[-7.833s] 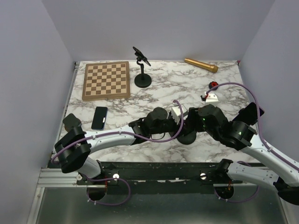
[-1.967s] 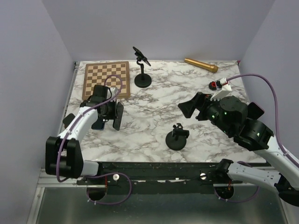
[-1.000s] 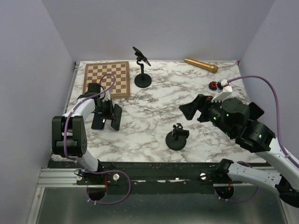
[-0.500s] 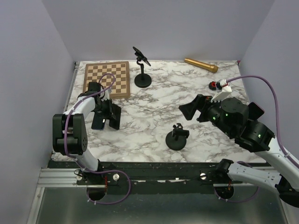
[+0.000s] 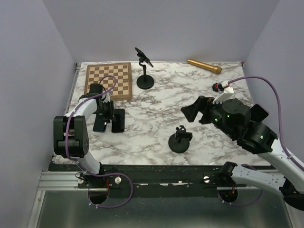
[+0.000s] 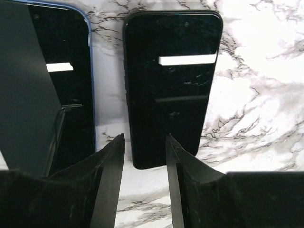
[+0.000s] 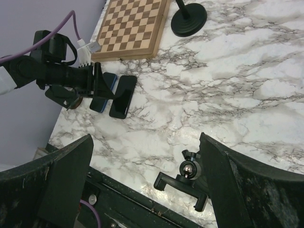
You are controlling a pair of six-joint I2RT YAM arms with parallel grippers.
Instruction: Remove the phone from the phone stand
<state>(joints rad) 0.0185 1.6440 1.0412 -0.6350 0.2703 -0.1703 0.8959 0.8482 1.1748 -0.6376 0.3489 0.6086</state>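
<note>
The black phone [image 5: 118, 121] lies flat on the marble table beside a blue-edged phone [image 5: 99, 125]. In the left wrist view the black phone [image 6: 173, 80] lies just past my fingertips, with the blue-edged phone [image 6: 61, 85] to its left. My left gripper [image 5: 107, 114] [image 6: 145, 142] is open and empty, with the phone's near end in front of it. The black phone stand [image 5: 179, 140] [image 7: 190, 180] stands empty at the front middle. My right gripper [image 5: 197, 111] [image 7: 146, 137] is open and empty, raised above and behind the stand.
A wooden chessboard [image 5: 108, 81] lies at the back left. A second black stand [image 5: 145, 71] stands behind the middle. A gold microphone [image 5: 204, 66] lies at the back right, and a small red and black object [image 5: 219, 86] lies near the right edge.
My left gripper has opened and let go of the black phone, which now lies flat beside the blue-edged phone. The right arm has moved up.
</note>
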